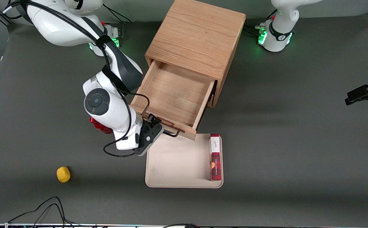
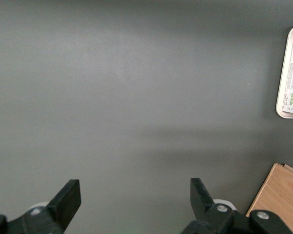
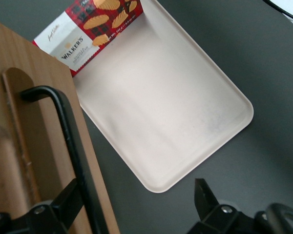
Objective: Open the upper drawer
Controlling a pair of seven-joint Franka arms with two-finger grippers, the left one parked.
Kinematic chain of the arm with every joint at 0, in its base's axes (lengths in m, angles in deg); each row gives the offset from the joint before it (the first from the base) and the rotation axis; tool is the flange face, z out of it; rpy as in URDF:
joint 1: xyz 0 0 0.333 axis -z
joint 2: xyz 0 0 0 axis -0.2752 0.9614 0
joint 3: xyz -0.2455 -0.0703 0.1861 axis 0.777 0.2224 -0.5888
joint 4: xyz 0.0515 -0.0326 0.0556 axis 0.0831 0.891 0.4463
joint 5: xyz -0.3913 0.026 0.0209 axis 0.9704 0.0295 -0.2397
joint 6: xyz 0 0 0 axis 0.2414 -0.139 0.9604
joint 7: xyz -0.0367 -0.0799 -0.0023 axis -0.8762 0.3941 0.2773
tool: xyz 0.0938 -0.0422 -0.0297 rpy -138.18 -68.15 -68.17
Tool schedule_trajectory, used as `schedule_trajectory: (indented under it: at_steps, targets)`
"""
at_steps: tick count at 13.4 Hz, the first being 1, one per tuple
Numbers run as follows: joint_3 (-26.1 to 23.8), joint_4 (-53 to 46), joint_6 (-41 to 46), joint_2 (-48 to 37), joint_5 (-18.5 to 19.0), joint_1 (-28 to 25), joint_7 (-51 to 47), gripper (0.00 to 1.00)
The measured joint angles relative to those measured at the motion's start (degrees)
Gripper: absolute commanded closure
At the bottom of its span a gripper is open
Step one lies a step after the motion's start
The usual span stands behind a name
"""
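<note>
Upper drawer (image 1: 174,91) of light oak stands pulled out; gripper (image 1: 157,124) spread wide at its handle.

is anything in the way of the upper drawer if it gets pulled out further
Possibly. The upper drawer is already well out, and its front reaches over the edge of the beige tray lying in front of the cabinet; the Walkers shortbread box stands on that tray. The gripper, fingers open, straddles the black handle.
</note>
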Motion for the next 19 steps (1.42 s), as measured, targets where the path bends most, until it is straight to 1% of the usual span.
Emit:
schedule_trajectory:
  at_steps: [1, 4, 7, 9, 10, 15, 19]
  targets:
    - [0.0, -0.2, 0.2, 0.0, -2.0, 0.5, 0.0, 0.0]
    - [0.0, -0.5, 1.1, 0.2, -5.7, 1.2, 0.0, 0.0]
    - [0.1, -0.8, 3.2, 0.3, -10.8, 1.5, 0.0, 0.0]
    - [0.1, -1.7, 6.6, 0.4, -14.4, 2.6, 0.0, 0.0]
    - [0.1, -2.7, 8.9, 0.4, -15.5, 3.0, 0.0, 0.0]
    - [0.1, -9.2, 19.6, -0.1, -15.6, 4.0, 0.0, 0.0]
    - [0.0, -10.7, 24.8, -3.9, -12.2, 4.1, -1.2, 0.0]
